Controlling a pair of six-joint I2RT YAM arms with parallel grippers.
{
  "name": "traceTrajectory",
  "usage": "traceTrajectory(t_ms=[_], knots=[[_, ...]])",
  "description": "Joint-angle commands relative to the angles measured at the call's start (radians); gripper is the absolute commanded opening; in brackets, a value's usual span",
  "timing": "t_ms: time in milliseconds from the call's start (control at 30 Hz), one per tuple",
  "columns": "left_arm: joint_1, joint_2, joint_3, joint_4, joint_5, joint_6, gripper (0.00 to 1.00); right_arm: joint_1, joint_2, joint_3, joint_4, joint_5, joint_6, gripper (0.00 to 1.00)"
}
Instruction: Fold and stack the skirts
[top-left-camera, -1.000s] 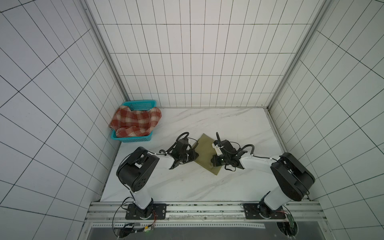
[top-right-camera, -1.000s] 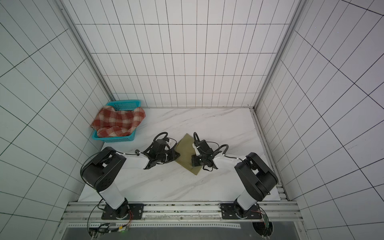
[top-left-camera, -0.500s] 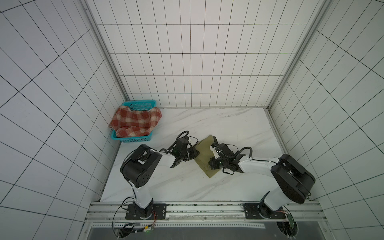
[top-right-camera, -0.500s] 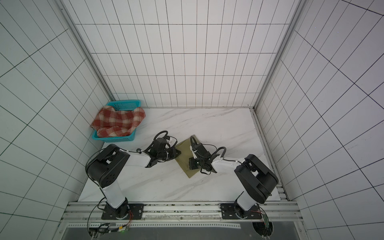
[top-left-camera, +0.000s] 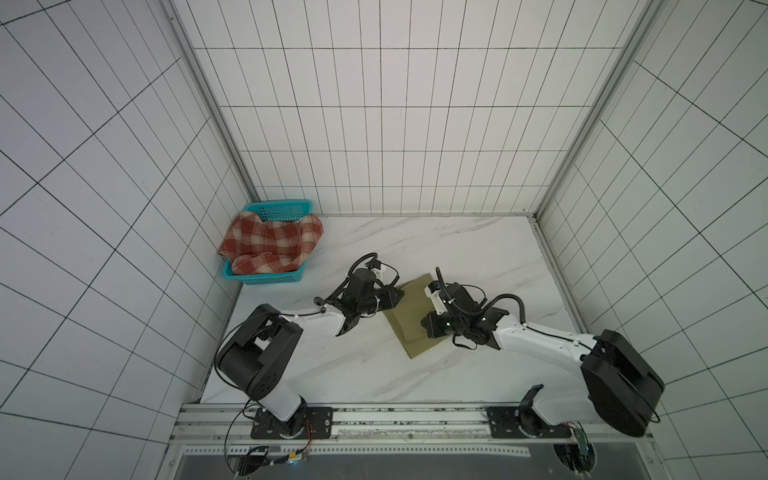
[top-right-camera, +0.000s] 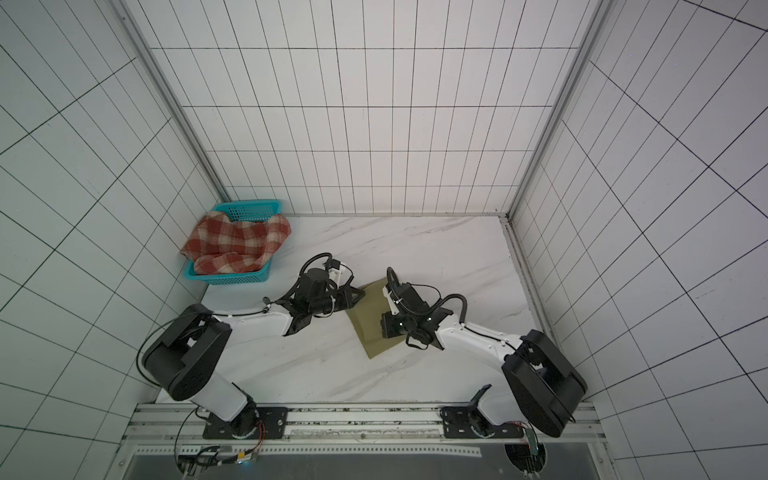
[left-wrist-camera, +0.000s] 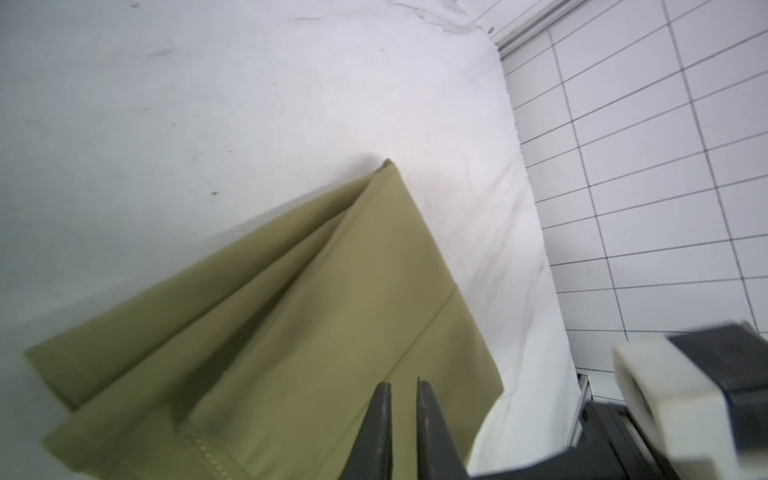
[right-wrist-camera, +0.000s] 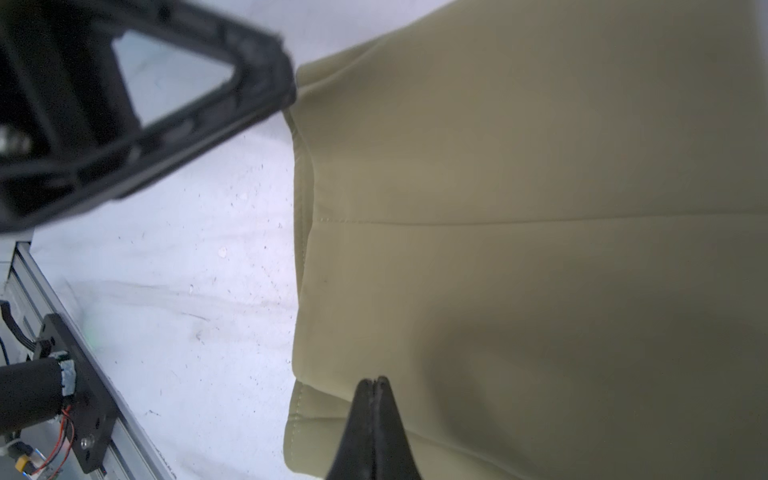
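The olive skirt (top-left-camera: 410, 318) lies on the white table (top-left-camera: 457, 249) between the two arms, directly under both grippers. The left gripper (left-wrist-camera: 401, 390) hangs over one edge with its jaws a sliver apart; whether any cloth is caught in that gap cannot be told. The right gripper (right-wrist-camera: 376, 382) has its jaws pressed together, tips raised above the table just inside the opposite edge. The pair are rising, and seem to have just turned the skirt a little on the table.

The skirt is plain, smooth and already doubled into several flat layers. These fan out ahead of the left gripper, with a stitched seam across the top. The plaid skirt (top-left-camera: 270, 245) is well away from both grippers, heaped loosely in the teal basket (top-left-camera: 282, 206) and not yet folded.
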Motion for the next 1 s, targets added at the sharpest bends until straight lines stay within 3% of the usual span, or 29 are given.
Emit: traceTrajectory(t_ms=[0,200,533,667,967], knots=[[-0.032,-0.013,-0.052,0.0,0.014,-0.047,0.14,-0.074,-0.016,0.06,-0.063,-0.01,-0.067,0.0],[-0.039,0.055,-0.108,0.083,0.023,-0.11,0.14,-0.163,0.034,0.05,-0.039,-0.02,-0.115,0.0],[-0.025,0.193,-0.061,0.128,0.035,-0.105,0.13,-0.181,0.107,-0.032,0.038,-0.058,-0.086,0.0],[-0.012,0.224,-0.025,0.095,0.029,-0.064,0.13,-0.143,0.112,-0.092,0.073,-0.072,-0.041,0.0],[0.04,0.223,0.014,0.04,0.018,-0.009,0.13,0.054,0.16,-0.116,0.11,-0.031,0.075,0.0]])
